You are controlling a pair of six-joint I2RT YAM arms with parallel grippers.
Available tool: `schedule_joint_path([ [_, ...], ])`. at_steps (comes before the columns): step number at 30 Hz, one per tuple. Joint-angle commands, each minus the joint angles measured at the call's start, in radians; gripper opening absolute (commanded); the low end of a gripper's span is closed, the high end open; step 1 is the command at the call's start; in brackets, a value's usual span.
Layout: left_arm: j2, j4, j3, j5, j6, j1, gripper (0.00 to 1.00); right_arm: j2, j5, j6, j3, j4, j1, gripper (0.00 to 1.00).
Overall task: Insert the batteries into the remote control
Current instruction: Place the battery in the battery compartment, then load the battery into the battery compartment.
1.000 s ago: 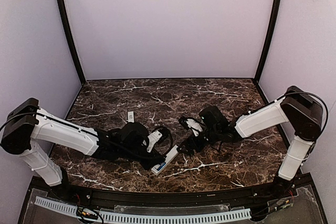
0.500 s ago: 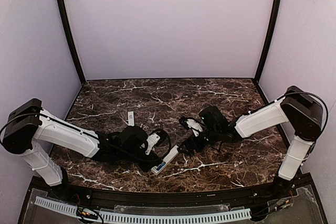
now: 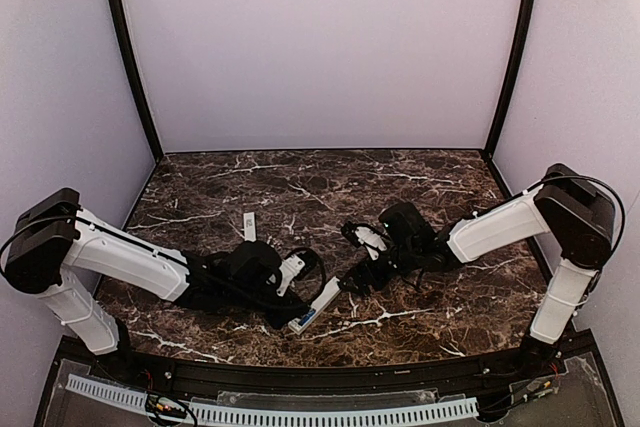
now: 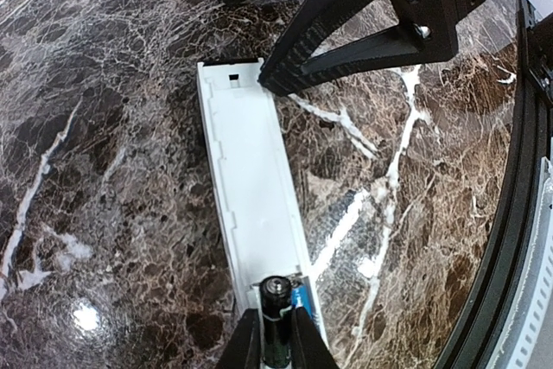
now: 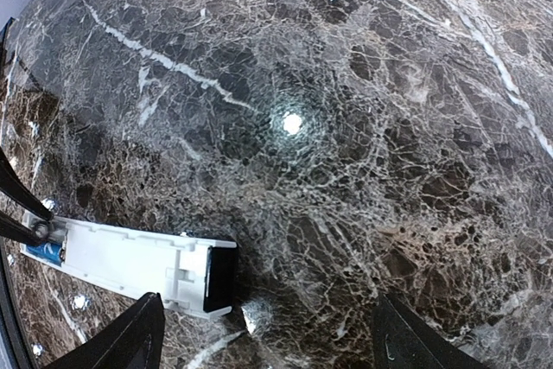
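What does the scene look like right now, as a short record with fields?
Remote: slim white plastic remote control, flat on dark marble table, compartment open
Left gripper: shut on small cylindrical battery at remote's near end
Right gripper: open, straddling remote's dark far end
Loose part: small white strip, apart on table

My top camera looks down from high behind my bases. Both wrist cameras hang close over the desk (image 5: 389,84), sharing the remote control (image 4: 255,205), at 6 o'clock in the left view and 8 in the right.
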Motion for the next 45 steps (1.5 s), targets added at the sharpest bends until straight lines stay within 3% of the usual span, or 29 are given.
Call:
schedule_joint_path([
  [1,-0.024,-0.035,-0.011,0.01,0.006,-0.009,0.17,0.015,0.013,-0.006,0.01,-0.005,0.006,0.81],
  [16,-0.104,-0.107,0.045,-0.047,0.021,-0.011,0.28,0.005,0.018,-0.005,0.014,-0.01,0.006,0.81],
  [30,0.069,-0.274,0.26,-0.14,0.055,-0.011,0.29,0.0,0.014,-0.002,0.011,-0.007,0.005,0.81],
  [45,0.103,-0.348,0.268,-0.161,0.031,-0.008,0.28,0.006,0.012,0.0,0.011,-0.001,0.005,0.81],
])
